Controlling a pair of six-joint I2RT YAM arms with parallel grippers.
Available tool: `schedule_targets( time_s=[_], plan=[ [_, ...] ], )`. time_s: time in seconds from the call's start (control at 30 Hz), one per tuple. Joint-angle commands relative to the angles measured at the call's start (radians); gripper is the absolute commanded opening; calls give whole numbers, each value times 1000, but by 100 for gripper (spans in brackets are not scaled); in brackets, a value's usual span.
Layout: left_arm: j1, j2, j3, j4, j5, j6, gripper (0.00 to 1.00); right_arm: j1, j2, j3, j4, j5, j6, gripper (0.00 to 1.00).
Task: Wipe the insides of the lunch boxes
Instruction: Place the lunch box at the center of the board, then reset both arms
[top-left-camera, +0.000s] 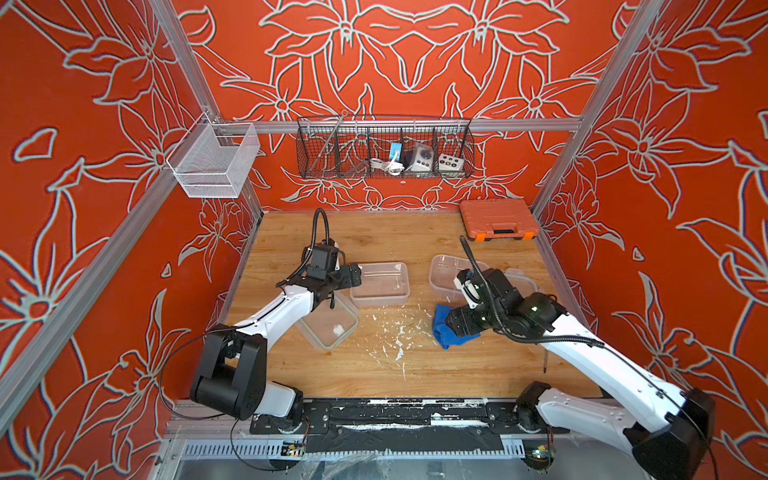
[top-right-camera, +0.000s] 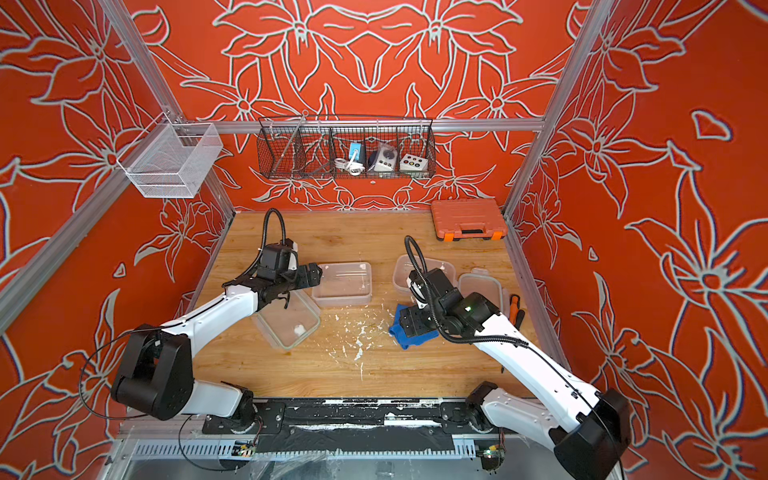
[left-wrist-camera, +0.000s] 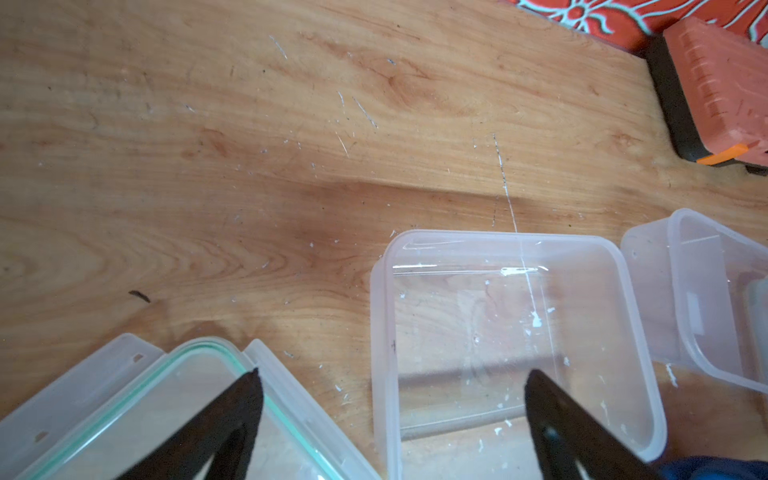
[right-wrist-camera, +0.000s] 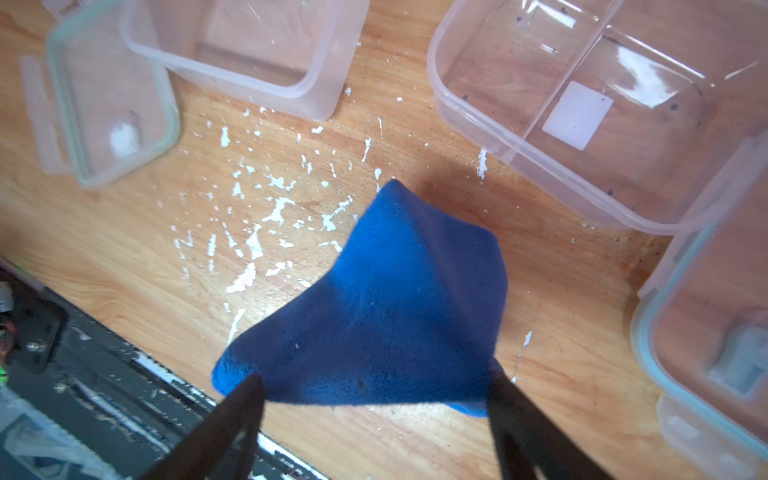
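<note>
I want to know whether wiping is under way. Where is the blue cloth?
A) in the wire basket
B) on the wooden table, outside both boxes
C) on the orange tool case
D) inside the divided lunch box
B: the blue cloth lies on the wooden table below the open right gripper, beside the divided lunch box, not in it.

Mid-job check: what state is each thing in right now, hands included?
Left hand: open, empty.
Right hand: open, empty.
Blue cloth: bunched on the table, not gripped.
Plain lunch box: lid off, upright, white specks inside.
Divided lunch box: lid off, upright.
Lid by left arm: flat on the table.
Lid by right arm: flat on the table.
Tool case: closed.
</note>
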Motion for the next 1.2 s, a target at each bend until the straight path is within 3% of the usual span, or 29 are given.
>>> schedule_targets(
  time_s=[0.0,0.13,0.33,0.7,0.83,0.97,1.17],
  plan=[
    [4,-52,-19,27,-30,18,99,-3,-51,54,-69,20,-44,98],
    [4,-80,-44,49,-43,20,99,-3,-59,70,-81,-27,-69,98],
    [4,-76,-42,46,-38,23,99,-5,-51,62,-15,-212,-65,98],
    [3,-129,-73,81,23,34,99,-26,-69,60,249,-466,113,98],
    [3,-157,-90,98,44,36,99,-29,-68,79,227,-413,97,98],
    [2,-166,-104,114,56,48,99,-36,-87,75,153,-257,27,98],
    [0,-150,-102,123,92,51,99,-64,-91,33,197,-349,27,98]
  ],
)
